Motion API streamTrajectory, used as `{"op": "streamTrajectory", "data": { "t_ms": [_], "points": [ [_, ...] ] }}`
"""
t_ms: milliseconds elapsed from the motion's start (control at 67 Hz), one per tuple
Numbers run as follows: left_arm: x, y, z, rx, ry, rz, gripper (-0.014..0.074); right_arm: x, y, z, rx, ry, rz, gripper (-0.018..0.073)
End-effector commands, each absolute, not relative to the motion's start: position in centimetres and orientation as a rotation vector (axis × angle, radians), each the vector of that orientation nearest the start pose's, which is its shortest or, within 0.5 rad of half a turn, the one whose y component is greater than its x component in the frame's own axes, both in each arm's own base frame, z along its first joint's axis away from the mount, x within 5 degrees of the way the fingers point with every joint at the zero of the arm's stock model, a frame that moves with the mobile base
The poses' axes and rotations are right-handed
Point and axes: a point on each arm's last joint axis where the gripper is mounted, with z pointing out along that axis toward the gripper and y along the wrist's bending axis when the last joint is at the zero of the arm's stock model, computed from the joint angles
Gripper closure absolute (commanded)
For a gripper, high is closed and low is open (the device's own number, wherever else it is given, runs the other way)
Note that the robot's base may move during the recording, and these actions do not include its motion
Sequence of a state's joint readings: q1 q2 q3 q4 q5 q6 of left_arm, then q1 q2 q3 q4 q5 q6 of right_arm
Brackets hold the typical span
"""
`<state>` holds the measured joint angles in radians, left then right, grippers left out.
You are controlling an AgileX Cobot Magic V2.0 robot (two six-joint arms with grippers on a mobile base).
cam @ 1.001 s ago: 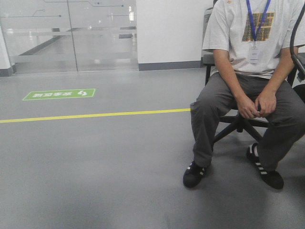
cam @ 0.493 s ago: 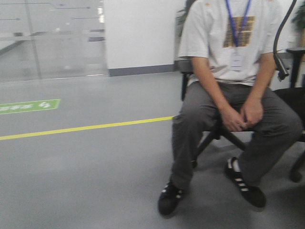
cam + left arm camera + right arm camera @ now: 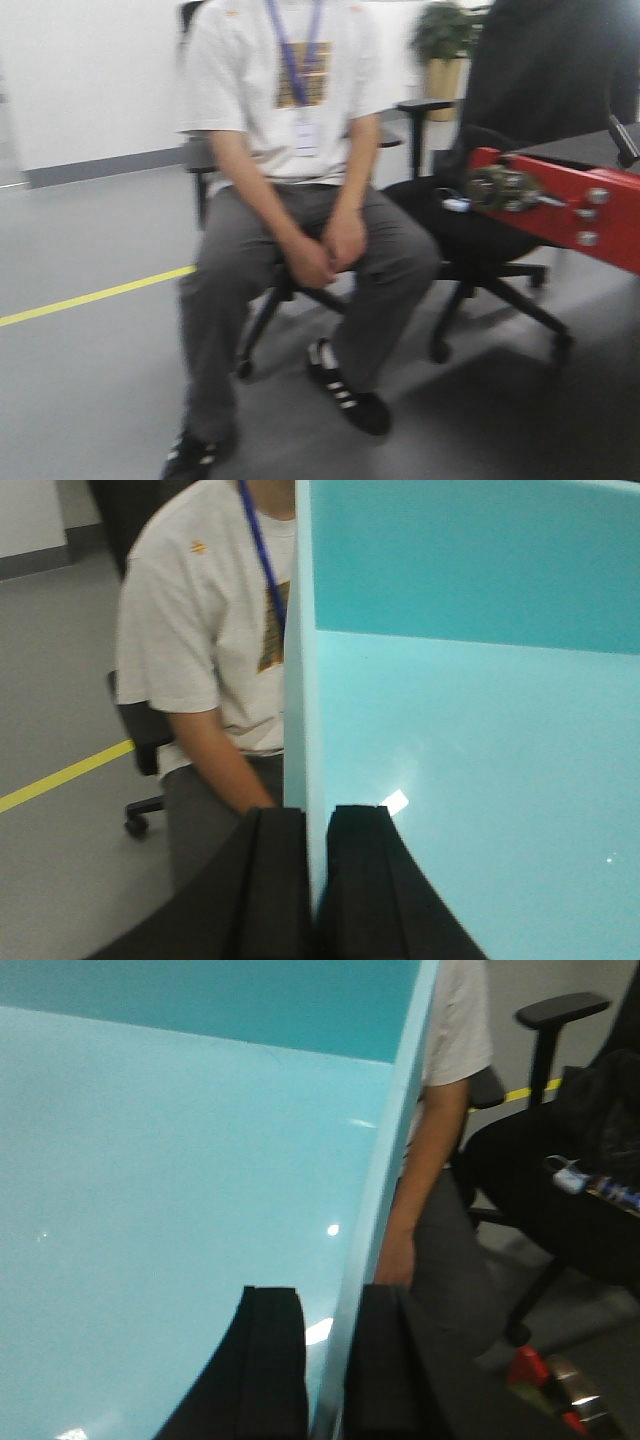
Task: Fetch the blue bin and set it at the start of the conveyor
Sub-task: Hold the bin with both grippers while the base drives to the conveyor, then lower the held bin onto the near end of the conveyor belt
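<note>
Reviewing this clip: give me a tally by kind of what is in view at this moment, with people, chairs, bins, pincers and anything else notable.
Seated person in a white T-shirt with a blue lanyard: 1
Black office chairs: 2 (occupied chair, empty chair)
Pale cyan plastic bin: 1
Black pincers clamped on the bin's walls: 2 (left pincer, right pincer)
Red metal conveyor frame: 1
Potted plant: 1
Total: 8
</note>
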<state>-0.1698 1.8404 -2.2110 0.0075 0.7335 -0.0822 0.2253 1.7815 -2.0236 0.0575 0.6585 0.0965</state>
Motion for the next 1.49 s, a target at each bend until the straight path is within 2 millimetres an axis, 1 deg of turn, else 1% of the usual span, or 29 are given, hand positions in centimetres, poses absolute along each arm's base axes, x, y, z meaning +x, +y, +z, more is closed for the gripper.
{"op": "streamTrajectory", "data": {
  "t_ms": [0, 1479],
  "points": [
    [40.57, -7.25, 50.09, 0.078, 1.783, -0.200, 0.0708, 39.43, 9.56, 48.56, -0.119, 1.770, 0.295, 0.0713],
    [40.57, -7.25, 50.09, 0.078, 1.783, -0.200, 0.0708, 39.43, 9.56, 48.56, -0.119, 1.770, 0.295, 0.0713]
  ]
}}
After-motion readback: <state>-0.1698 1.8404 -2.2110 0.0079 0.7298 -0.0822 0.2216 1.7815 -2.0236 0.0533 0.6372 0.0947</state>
